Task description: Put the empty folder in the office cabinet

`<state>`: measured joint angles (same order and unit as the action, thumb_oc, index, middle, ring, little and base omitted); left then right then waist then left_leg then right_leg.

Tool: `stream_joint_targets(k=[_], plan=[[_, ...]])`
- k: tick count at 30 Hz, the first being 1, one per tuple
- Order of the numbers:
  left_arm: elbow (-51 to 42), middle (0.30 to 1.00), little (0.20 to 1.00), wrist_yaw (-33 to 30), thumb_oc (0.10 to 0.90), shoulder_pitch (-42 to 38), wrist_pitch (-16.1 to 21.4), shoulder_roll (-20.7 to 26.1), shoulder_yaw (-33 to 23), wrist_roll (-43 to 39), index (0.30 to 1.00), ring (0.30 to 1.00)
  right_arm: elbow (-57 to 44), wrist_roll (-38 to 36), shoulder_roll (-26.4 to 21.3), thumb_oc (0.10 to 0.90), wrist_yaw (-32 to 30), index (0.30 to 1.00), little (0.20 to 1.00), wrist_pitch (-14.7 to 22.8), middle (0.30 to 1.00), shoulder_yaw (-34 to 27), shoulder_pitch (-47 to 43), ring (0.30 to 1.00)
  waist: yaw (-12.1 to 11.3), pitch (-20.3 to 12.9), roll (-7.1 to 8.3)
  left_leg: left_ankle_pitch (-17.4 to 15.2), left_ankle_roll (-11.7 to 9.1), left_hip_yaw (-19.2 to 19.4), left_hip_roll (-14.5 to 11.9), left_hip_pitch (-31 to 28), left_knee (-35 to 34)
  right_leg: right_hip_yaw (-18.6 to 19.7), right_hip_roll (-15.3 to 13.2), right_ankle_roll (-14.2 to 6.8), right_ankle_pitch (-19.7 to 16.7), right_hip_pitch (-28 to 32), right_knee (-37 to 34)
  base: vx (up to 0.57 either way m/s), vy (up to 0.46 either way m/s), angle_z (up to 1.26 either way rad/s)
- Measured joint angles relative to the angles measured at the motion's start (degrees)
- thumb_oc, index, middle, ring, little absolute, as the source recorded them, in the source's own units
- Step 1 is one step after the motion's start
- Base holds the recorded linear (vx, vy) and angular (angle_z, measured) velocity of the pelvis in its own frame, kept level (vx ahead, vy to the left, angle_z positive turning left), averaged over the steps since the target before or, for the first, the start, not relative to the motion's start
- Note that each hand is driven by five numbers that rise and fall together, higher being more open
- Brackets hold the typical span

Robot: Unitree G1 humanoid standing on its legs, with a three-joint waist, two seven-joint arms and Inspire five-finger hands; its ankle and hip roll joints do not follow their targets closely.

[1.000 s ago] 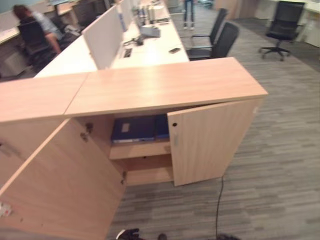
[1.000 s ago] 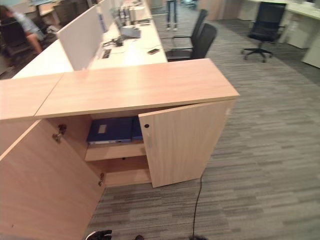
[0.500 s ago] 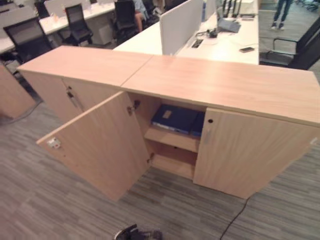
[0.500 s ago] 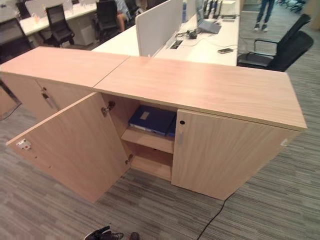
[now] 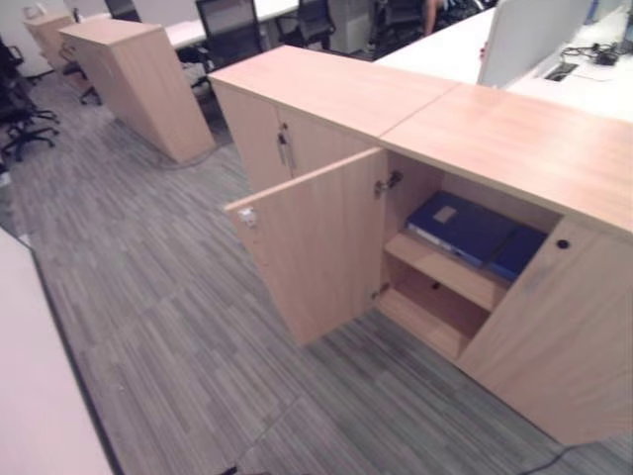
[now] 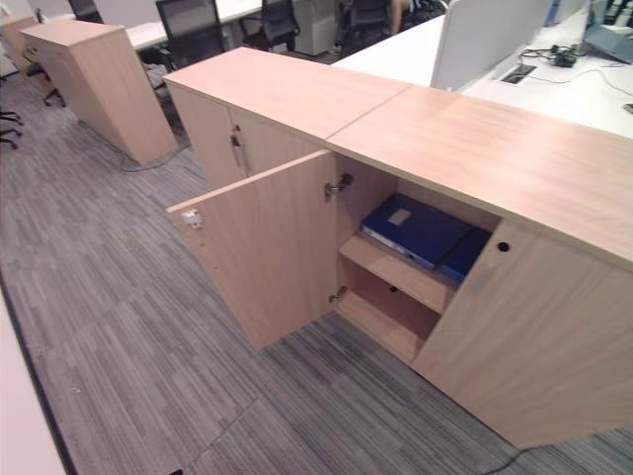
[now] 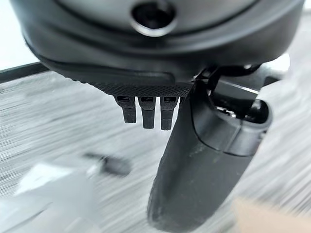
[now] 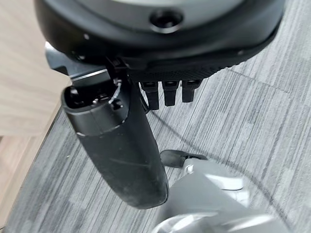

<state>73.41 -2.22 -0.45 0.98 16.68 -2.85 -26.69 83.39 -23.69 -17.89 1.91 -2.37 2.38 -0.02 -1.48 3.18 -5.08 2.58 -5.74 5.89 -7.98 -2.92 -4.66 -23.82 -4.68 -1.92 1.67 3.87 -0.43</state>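
Left hand (image 7: 194,160) and right hand (image 8: 116,145) hung over carpet, fingers straight, holding nothing. Blue folder (image 6: 415,230) lay flat on cabinet (image 6: 514,158) upper shelf, left door (image 6: 267,247) open, well apart from both hands.

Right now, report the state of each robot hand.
Left robot hand: open, fingers straight, holding nothing.
Right robot hand: open, fingers straight, holding nothing.

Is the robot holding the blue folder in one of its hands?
No. Neither the left hand nor the right hand holds anything; both hang over the carpet. The blue folder lies on the cabinet's upper shelf.
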Motion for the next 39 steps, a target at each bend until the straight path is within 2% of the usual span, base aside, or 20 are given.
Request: stream_joint_targets(k=[2, 4, 5, 8, 13, 15, 16, 19, 23, 24, 26, 30, 31, 32, 35, 39], plan=[[-4.14, 0.9, 0.9, -0.77, 0.8, -0.66, -0.37, 4.79, -1.78, -0.17, 0.9, 0.9, -0.15, 0.1, 0.66, 0.8, 0.6, 0.9, 0.9, -0.36, 0.9, -1.12, 0.65, 0.9, -0.03, -0.93, 1.0, -0.35, 0.55, 0.1, 0.92, -0.24, -0.01, 0.23, -0.61, -1.17, -0.93, 0.69, -0.82, 0.04, 0.163, -0.04], [-4.72, 0.9, 0.9, -1.04, 0.8, -3.23, -0.71, 9.12, -2.62, -0.28, 0.9, 0.9, -0.51, 0.13, 0.62, 0.8, 0.89, 0.9, 0.9, -0.41, 0.9, -1.13, 1.72, 0.9, 0.0, -1.72, 0.99, -0.39, 0.75, 0.42, 1.38, -0.38, -0.01, 0.64, -1.01, -1.16, -1.48, 0.68, -1.36, 0.04, 0.124, -0.11], [-5.27, 0.9, 0.9, -1.86, 0.8, -4.12, 0.28, 11.15, -3.62, -0.42, 0.9, 0.9, -0.53, 0.16, 0.61, 0.8, 1.03, 0.9, 0.9, -0.4, 0.9, -1.11, 1.94, 0.9, 0.15, -2.22, 1.29, -0.4, 0.9, 1.01, 1.48, -0.6, -0.02, 1.21, -1.12, -1.31, -1.71, 0.6, -1.27, 0.04, 0.091, -0.21], [-8.28, 0.9, 0.9, -3.03, 0.8, -6.33, 0.77, 15.06, -5.75, -2.43, 0.9, 0.9, -0.67, 0.21, 0.38, 0.8, 1.36, 0.9, 0.9, -0.42, 0.9, -1.1, 2.89, 0.9, 0.71, -2.95, 0.79, -0.6, 1.23, 2.49, 1.61, -1.3, -0.02, 2.77, -1.08, -1.28, -2.73, 0.91, -2.24, 0.03, 0.078, -0.26], [-15.21, 0.9, 0.9, -3.56, 0.8, -9.26, 0.92, 15.4, -3.41, -2.39, 0.9, 0.9, -2.07, 0.96, -0.58, 0.8, 1.78, 0.9, 0.9, -0.56, 0.9, -1.06, 5.07, 0.9, 1.59, -3.86, -0.48, -0.55, 1.39, 3.12, 2.05, -1.64, -0.02, 3.48, -1.01, -1.23, -4.35, 1.65, -4.21, 0.01, 0.057, -0.1], [-16.3, 0.9, 0.9, -3.41, 0.8, -11.46, 0.87, 15.38, -1.44, -2.34, 0.9, 0.9, -2.05, 1.22, -0.62, 0.8, 1.85, 0.9, 0.9, -0.85, 0.9, -0.97, 5.13, 0.9, 2.07, -3.9, -0.52, -0.55, 1.38, 3.39, 2.04, -1.81, -0.03, 3.77, -0.85, -1.16, -4.63, 1.86, -4.48, 0.01, 0.032, -0.08], [-17.84, 0.9, 0.9, -3.47, 0.8, -12.32, 0.55, 15.39, -0.12, -2.24, 0.9, 0.9, -2.11, 1.46, -0.64, 0.8, 2.01, 0.9, 0.9, -0.88, 0.9, -0.97, 5.09, 0.9, 3.24, -3.94, -0.5, -0.55, 1.38, 3.55, 2.04, -1.94, -0.03, 4.0, -0.8, -1.13, -4.66, 1.8, -4.49, 0.01, 0.027, -0.06], [-17.73, 0.9, 0.9, -3.05, 0.8, -15.7, 0.51, 15.42, 2.87, -2.22, 0.9, 0.9, -2.11, 2.26, -0.78, 0.8, 2.35, 0.9, 0.9, -1.16, 0.9, -0.96, 4.67, 0.9, 3.75, -3.99, -0.42, -0.55, 1.38, 4.15, 1.99, -2.15, -0.02, 4.83, -0.74, -1.22, -4.83, 1.54, -4.51, 0.0, 0.022, -0.12], [-16.12, 0.9, 0.9, -2.93, 0.8, -19.83, 0.29, 15.46, 3.8, -2.24, 0.9, 0.9, -2.2, 2.26, -0.84, 0.8, 2.79, 0.9, 0.9, -1.15, 0.9, -0.96, 4.51, 0.9, 4.81, -4.07, -0.26, -0.55, 1.4, 4.95, 1.97, -2.26, -0.02, 6.24, -0.68, -1.13, -5.41, 1.07, -4.51, 0.02, 0.012, -0.2], [-13.63, 0.9, 0.9, -2.86, 0.8, -22.28, 0.24, 15.8, 5.73, -2.24, 0.9, 0.9, -2.18, 2.25, -0.84, 0.8, 2.81, 0.9, 0.9, -1.22, 0.9, -0.96, 4.43, 0.9, 5.06, -4.28, -0.12, -0.58, 1.44, 5.05, 1.98, -2.18, -0.02, 6.34, -0.7, -1.16, -5.45, 0.76, -4.5, 0.01, 0.003, -0.09], [-12.11, 0.9, 0.9, -2.34, 0.8, -24.37, 0.21, 15.98, 6.16, -2.21, 0.9, 0.9, -2.22, 2.24, -0.85, 0.8, 2.81, 0.9, 0.9, -1.18, 0.9, -0.96, 4.52, 0.9, 6.06, -4.42, 0.11, -0.59, 1.46, 5.4, 1.99, -2.27, -0.02, 6.69, -0.69, -1.25, -5.56, 0.64, -4.51, 0.01, 0.004, -0.08], [-9.26, 0.9, 0.9, -1.85, 0.8, -29.15, 0.11, 16.19, 11.46, -2.19, 0.9, 0.9, -2.19, 2.2, -0.88, 0.8, 2.81, 0.9, 0.9, -1.13, 0.9, -0.96, 4.67, 0.9, 6.48, -4.77, 0.65, -0.64, 1.53, 6.52, 1.98, -2.56, -0.01, 7.84, -0.65, -1.32, -5.72, 0.25, -4.51, 0.01, 0.003, -0.13], [-8.54, 0.9, 0.9, -1.78, 0.8, -29.86, 0.11, 16.18, 11.73, -2.19, 0.9, 0.9, -2.24, 2.19, -0.89, 0.8, 2.81, 0.9, 0.9, -1.12, 0.9, -0.96, 4.48, 0.9, 6.52, -4.82, 0.72, -0.64, 1.54, 6.54, 1.98, -2.53, -0.02, 7.86, -0.66, -1.35, -5.7, 0.37, -4.51, 0.02, 0.005, -0.08], [-7.33, 0.9, 0.9, -1.6, 0.8, -31.04, 0.11, 16.26, 11.72, -2.21, 0.9, 0.9, -2.25, 2.18, -0.9, 0.8, 2.85, 0.9, 0.9, -1.1, 0.9, -0.96, 4.51, 0.9, 7.66, -4.87, 0.8, -0.68, 1.58, 6.67, 2.0, -2.63, -0.02, 8.01, -0.63, -1.45, -5.69, 0.23, -4.52, 0.02, 0.011, -0.06], [-4.66, 0.9, 0.9, -0.82, 0.8, -33.36, -0.03, 16.58, 11.67, -2.26, 0.9, 0.9, -2.77, 2.17, -1.0, 0.8, 2.87, 0.9, 0.9, -1.02, 0.9, -0.95, 4.16, 0.9, 7.59, -4.92, 0.83, -0.85, 1.78, 8.01, 1.94, -3.12, -0.03, 9.3, -0.55, -1.59, -5.81, -0.08, -4.52, 0.02, 0.018, -0.22], [-1.13, 0.9, 0.9, -0.37, 0.8, -36.81, -0.71, 17.68, 11.57, -2.41, 0.9, 0.9, -3.25, 1.85, -1.31, 0.8, 3.39, 0.9, 0.9, -1.06, 0.9, -0.95, 4.67, 0.9, 9.16, -5.08, 1.05, -1.0, 1.82, 8.99, 1.98, -3.09, -0.03, 10.37, -0.28, -1.59, -6.14, -0.74, -4.5, 0.02, 0.01, -0.16]])
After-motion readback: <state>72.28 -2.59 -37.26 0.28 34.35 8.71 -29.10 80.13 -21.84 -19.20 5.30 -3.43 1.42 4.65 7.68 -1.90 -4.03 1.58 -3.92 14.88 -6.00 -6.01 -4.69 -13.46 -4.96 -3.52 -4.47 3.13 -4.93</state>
